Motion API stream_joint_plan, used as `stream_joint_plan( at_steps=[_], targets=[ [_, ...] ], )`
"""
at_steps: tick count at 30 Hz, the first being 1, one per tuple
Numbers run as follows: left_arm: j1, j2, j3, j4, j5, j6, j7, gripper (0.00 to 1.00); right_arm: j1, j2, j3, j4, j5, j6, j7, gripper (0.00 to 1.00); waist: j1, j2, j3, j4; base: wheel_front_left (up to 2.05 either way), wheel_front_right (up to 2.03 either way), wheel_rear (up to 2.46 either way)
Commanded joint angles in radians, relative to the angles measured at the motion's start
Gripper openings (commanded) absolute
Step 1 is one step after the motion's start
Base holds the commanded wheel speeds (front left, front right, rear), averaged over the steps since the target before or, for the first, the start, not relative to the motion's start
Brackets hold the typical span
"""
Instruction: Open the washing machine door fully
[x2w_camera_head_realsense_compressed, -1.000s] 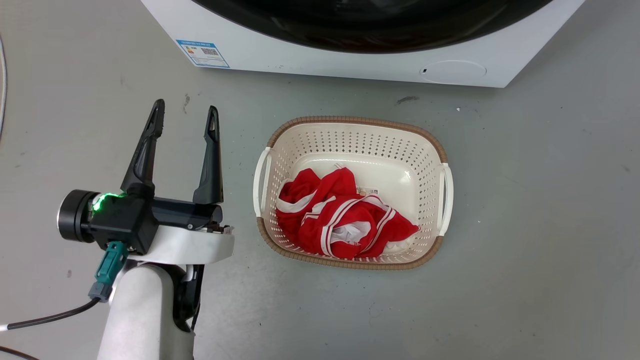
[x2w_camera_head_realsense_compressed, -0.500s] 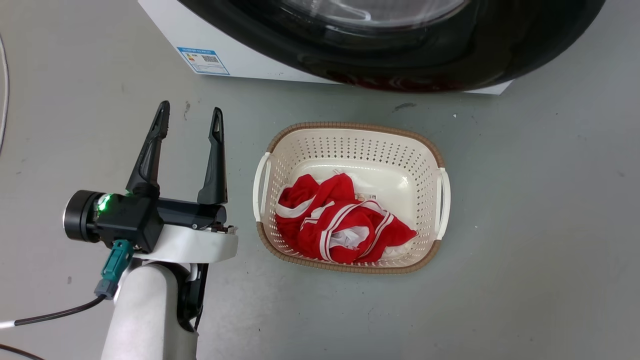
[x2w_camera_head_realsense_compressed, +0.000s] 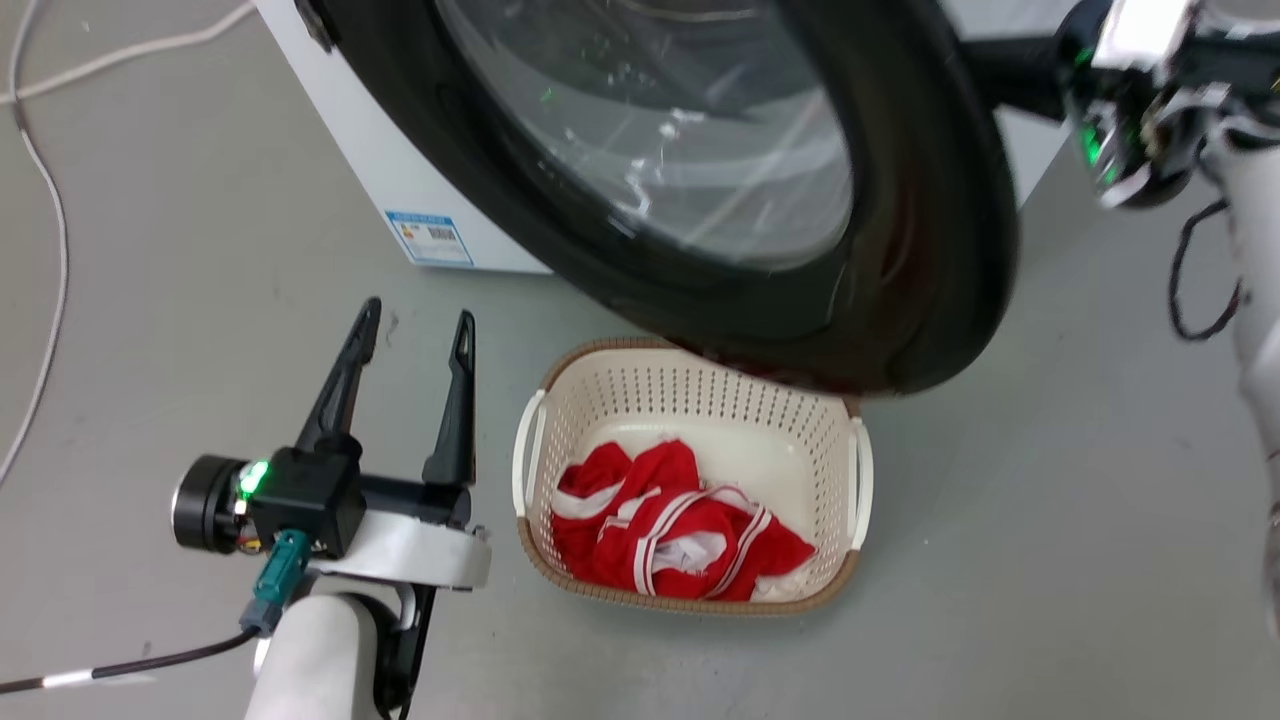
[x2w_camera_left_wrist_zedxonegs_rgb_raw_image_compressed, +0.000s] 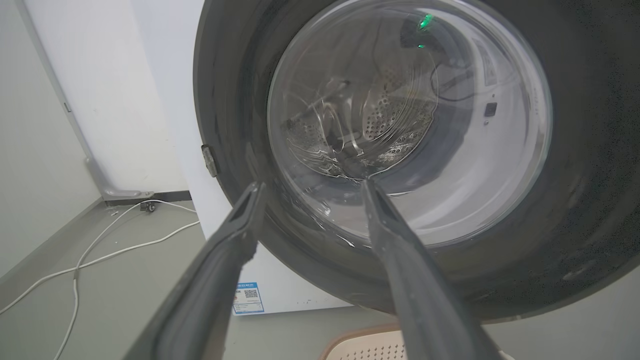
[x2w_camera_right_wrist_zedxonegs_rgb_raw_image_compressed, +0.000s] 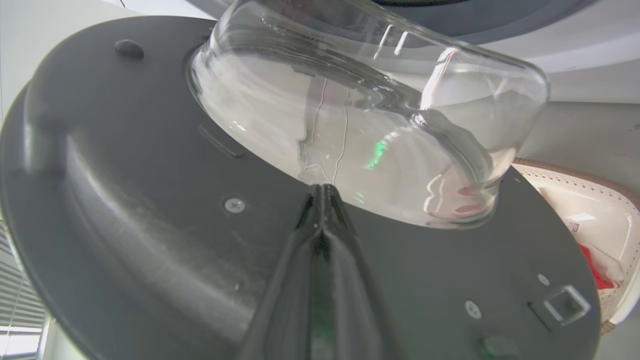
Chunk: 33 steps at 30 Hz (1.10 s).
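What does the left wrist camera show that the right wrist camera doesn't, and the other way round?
Left wrist view adds the outer front of the washing machine door, the steel drum through its glass bowl, a white cable on the floor, and the open left pincer. Right wrist view adds the door's inner face with a screw and square latch hole, red clothing, and the right pincer, fingers together. Both share the door, its glass bowl and the basket rim.

The washing machine door (x2w_camera_head_realsense_compressed: 680, 170) has swung further open.
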<state>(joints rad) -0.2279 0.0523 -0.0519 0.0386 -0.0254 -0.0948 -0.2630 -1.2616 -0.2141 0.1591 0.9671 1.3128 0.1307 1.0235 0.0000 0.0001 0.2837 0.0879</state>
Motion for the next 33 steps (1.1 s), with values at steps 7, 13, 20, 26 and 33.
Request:
stream_joint_plan(
  at_steps=[7, 13, 20, 26, 33],
  targets=[
    [0.094, 0.009, -0.002, 0.028, 0.007, -0.003, -0.003, 1.0, 0.222, 0.057, 0.017, -0.137, 0.034, 0.0, 0.06, 0.0, 0.0, -0.0001, -0.151, -0.025, 0.0, 0.0, 0.0],
    [0.134, 0.007, -0.008, 0.036, 0.003, 0.001, -0.003, 1.0, 0.354, 0.1, 0.025, -0.232, 0.053, 0.0, 0.089, 0.0, 0.0, -0.0001, -0.198, -0.031, 0.0, 0.0, 0.0],
    [0.159, 0.004, -0.02, 0.046, -0.006, 0.005, -0.003, 1.0, 0.445, 0.143, 0.043, -0.289, 0.06, 0.0, 0.109, 0.0, 0.0, -0.0001, -0.235, -0.028, 0.0, 0.0, 0.0],
    [0.166, 0.002, -0.027, 0.05, -0.012, 0.005, -0.003, 1.0, 0.498, 0.162, 0.068, -0.328, 0.08, 0.0, 0.101, 0.0, 0.0, -0.0001, -0.251, -0.021, 0.0, 0.0, 0.0],
    [0.167, 0.001, -0.028, 0.049, -0.014, 0.007, -0.003, 1.0, 0.536, 0.169, 0.132, -0.379, 0.143, 0.0, 0.086, 0.0, 0.0, -0.0001, -0.25, -0.017, 0.0, 0.0, 0.0]
  ],
)
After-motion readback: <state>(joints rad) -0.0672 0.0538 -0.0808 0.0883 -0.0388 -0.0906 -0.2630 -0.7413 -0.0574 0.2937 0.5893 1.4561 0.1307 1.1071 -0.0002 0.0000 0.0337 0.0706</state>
